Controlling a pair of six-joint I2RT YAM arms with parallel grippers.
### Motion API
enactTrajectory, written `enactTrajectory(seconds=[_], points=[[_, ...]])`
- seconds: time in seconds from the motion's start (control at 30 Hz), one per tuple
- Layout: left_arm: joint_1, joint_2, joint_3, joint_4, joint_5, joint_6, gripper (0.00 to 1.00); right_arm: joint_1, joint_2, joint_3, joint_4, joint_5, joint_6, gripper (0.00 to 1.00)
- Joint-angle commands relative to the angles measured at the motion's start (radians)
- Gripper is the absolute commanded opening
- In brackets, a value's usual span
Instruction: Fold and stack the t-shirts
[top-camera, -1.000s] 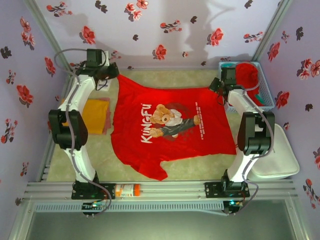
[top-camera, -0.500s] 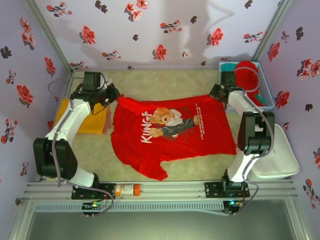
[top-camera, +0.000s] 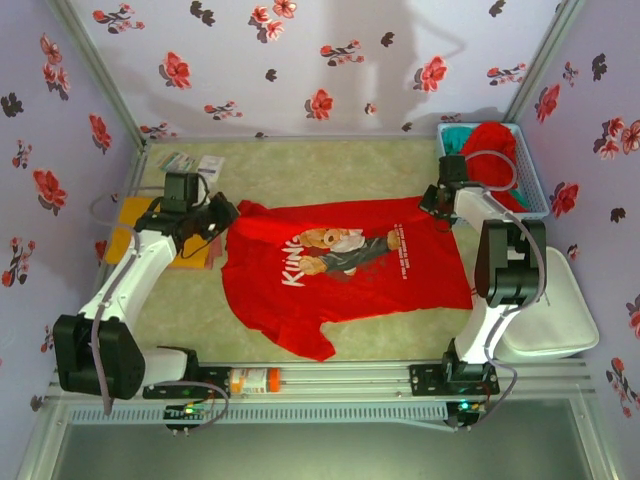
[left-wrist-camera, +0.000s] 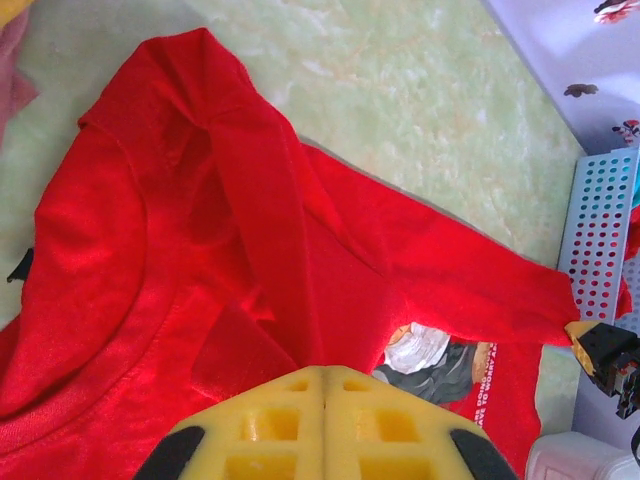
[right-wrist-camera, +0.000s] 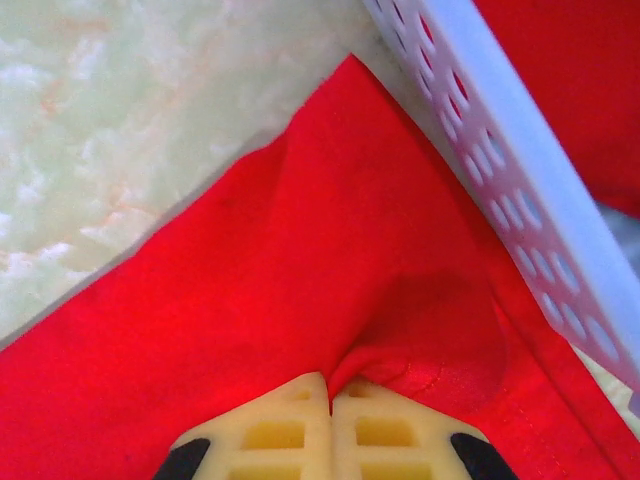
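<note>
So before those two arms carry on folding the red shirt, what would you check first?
1. Left gripper shut on the red t-shirt: ok, cloth is pinched at its far left end.
2. Right gripper shut on the far right end: ok.
3. Far edge stretched evenly between them: not ok, cloth bunches in folds near the left gripper.
4. Blue basket free of the cloth: cannot tell, its wall sits right by the red fabric.
5. Orange-yellow shirt out of the fold's path: ok, it lies off to the left.
</note>
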Motion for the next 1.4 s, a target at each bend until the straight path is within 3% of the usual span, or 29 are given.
enactTrajectory(seconds=[0.0,0.43,0.53,0.83,0.93,1.0,1.2,1.37], points=[[-0.005,-0.038,-0.036,0.023,-0.011,-0.023,0.00,-0.009,0.003,-0.029,-0.007,0.013,0.028,0.00],[-0.005,-0.079,-0.099,0.019,-0.015,-0.039,0.00,-0.009,0.004,-0.056,-0.015,0.024,0.038,0.00],[-0.004,-0.090,-0.121,0.028,-0.016,-0.040,0.00,-0.009,-0.001,-0.067,-0.013,0.018,0.035,0.07],[-0.004,-0.096,-0.129,0.027,-0.013,-0.038,0.00,-0.001,-0.095,-0.136,0.025,-0.035,0.045,0.50],[-0.004,-0.088,-0.124,0.036,-0.010,-0.045,0.00,0.080,-0.176,-0.184,0.041,0.017,0.058,0.68],[-0.004,-0.082,-0.120,0.039,-0.008,-0.045,0.00,0.145,-0.212,-0.202,0.038,0.039,0.074,0.72],[-0.004,-0.072,-0.093,0.027,-0.005,-0.035,0.00,0.333,-0.279,-0.291,0.238,-0.053,0.197,0.70],[-0.003,-0.058,-0.095,0.025,0.007,-0.034,0.00,0.475,-0.251,-0.300,0.395,-0.081,0.194,0.65]])
